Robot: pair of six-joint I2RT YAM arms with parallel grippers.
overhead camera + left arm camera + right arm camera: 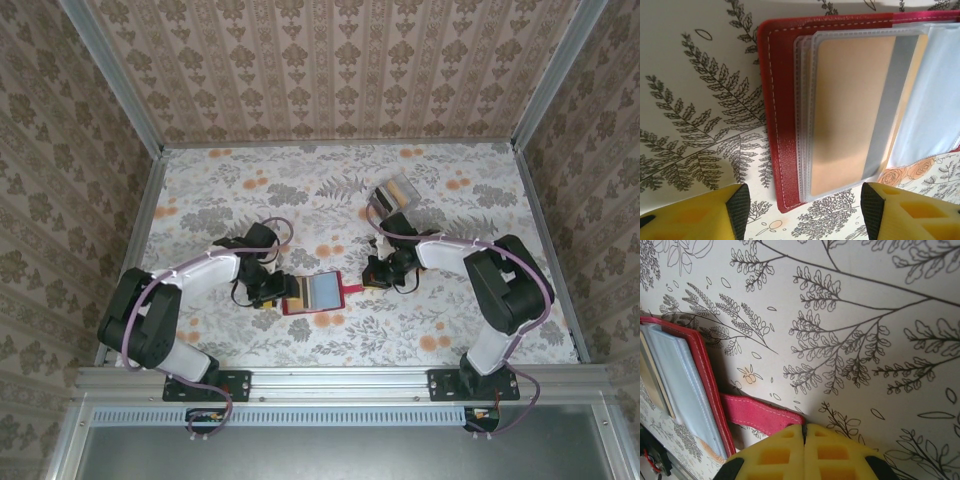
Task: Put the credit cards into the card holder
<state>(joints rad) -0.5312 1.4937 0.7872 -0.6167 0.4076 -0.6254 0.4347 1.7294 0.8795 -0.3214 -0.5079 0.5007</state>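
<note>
Floral bench (250, 180): card holder (312, 292) open, yellow card (850, 110) already sleeved; left hand (805, 205) spread empty, right hand (804, 432) pressed together.

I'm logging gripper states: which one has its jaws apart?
The left gripper: its jaws stand wide apart before the open wallet. On the right gripper they are pressed together, by the tab.

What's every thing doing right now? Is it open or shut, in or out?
card holder, lying open.
yellow card, tucked inside a clear sleeve of the holder.
red tab, unfastened, sticking out flat.
left claw, open, at the holder's edge.
right claw, shut, tips at the tab's end.
clear box, too small to tell if open or shut.
</note>
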